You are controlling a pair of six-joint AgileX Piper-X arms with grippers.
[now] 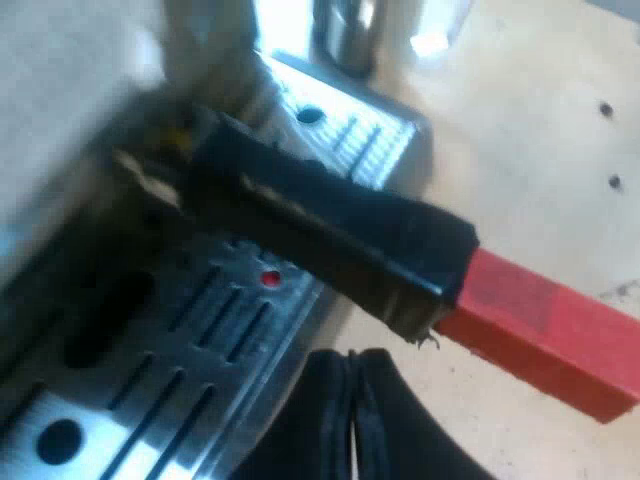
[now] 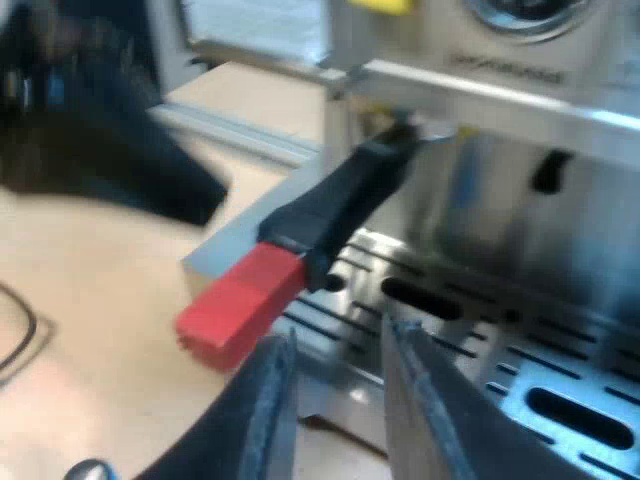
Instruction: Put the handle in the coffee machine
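Starting at the left jaws: they stand pressed together, the black fingers (image 1: pixel 320 425) meeting along a thin seam with nothing between them. They hang just under the handle (image 1: pixel 330 225), near where its dark grip gives way to the red end (image 1: pixel 540 330). The right jaws stand parted, with a clear gap between the fingers (image 2: pixel 262 400) and nothing held. The red end lies just beyond their tips, a little off the line of the gap.

The handle is at the espresso machine (image 2: pixel 500 95), its far end reaching up under the machine's front. Its long axis runs out from there at a slant, over the slotted drip tray (image 2: pixel 600 370) and past the tray's edge, so the red end overhangs the bench (image 1: pixel 540 130). Whether the head is locked I cannot tell; from the slant I judge that a sideways swing of the handle is left to do. Both arms are near, but the right jaws look better placed for it, being open and almost lined up with the red end. The machine's overhanging front and the tray hem the swing in. A dark blurred bulk (image 2: pixel 90 140) near the machine is too smeared to name.
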